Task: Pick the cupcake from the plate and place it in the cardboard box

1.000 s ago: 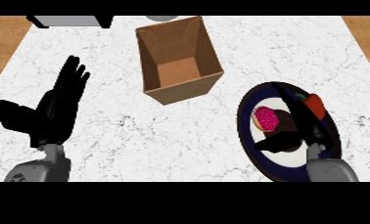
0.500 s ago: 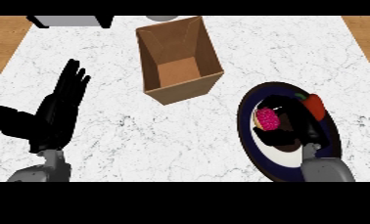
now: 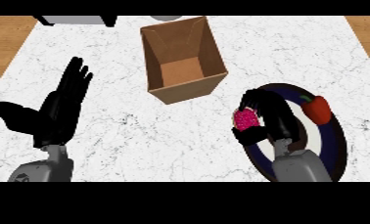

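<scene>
Right hand (image 3: 266,119) at about four o'clock of the view, over the left rim of the dark plate (image 3: 334,145); fingers and thumb curled round the pink cupcake (image 3: 246,119), which shows only as a pink patch between the black fingers, at the plate's nine o'clock edge; hard to tell whether the cupcake rests on the plate or is lifted clear of it. Grey right forearm (image 3: 302,166) entering from the lower edge at five o'clock, lying across the plate. A red pepper-like piece (image 3: 318,109) with a green stem on the plate at its one o'clock, well apart from the hand.

Open cardboard box (image 3: 183,61) at twelve o'clock from the view's centre, on the white marbled tabletop (image 3: 173,140), mouth upward, brown floor visible inside; lies at about eleven o'clock from the right hand, near but not touching.

Left hand (image 3: 59,108) at nine o'clock, open wide, fingers straight and pointing toward twelve, thumb spread out to the left, holding nothing, resting near the left edge; grey left forearm (image 3: 43,169) below it at seven o'clock.

Grey object with dark legs (image 3: 76,20) at the top edge, at eleven o'clock, partly cut off; wooden floor (image 3: 14,32) beyond the tabletop at upper left.
</scene>
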